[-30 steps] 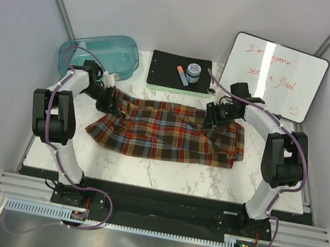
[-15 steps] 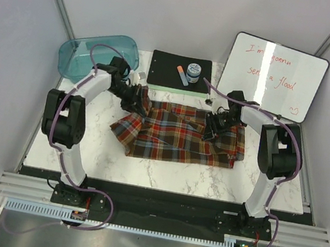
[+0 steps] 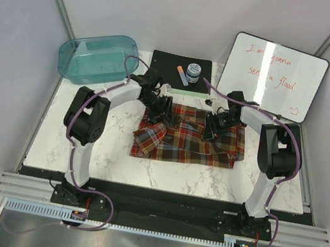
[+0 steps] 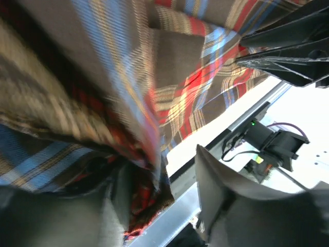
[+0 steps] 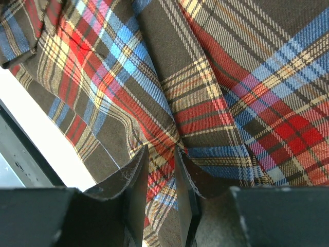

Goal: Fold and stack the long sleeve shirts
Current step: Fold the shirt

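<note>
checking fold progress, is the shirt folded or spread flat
Partly folded: the shirt has one end doubled over its middle, bunched, not flat.

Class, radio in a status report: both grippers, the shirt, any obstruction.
Left gripper open over plaid shirt, one side folded in. Right gripper shut on a fold. Clipboard beyond, apart from shirt.

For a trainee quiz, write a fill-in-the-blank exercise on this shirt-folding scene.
1. The ___ gripper's fingers pinch a fold of the red-and-brown plaid flannel shirt.
2. The translucent teal plastic bin stands at the back ___ corner of the white marble table.
3. The handwriting on the rectangular whiteboard is ___.
Missing words: right; left; red.
</note>
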Controlling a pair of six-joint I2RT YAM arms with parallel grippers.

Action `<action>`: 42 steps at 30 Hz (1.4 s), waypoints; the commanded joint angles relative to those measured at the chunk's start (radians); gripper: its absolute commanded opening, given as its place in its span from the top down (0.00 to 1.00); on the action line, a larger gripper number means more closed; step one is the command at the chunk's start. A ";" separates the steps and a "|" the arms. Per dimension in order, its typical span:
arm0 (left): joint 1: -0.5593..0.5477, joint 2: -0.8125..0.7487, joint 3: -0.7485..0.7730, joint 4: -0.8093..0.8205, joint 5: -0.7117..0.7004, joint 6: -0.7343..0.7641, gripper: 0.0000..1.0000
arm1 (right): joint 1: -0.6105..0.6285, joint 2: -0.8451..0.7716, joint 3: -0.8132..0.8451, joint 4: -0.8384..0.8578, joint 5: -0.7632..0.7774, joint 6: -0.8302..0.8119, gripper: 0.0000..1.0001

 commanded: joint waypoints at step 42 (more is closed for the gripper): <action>-0.039 -0.224 0.023 -0.011 -0.224 0.908 0.21 | 0.041 0.068 0.140 0.049 0.184 0.020 0.69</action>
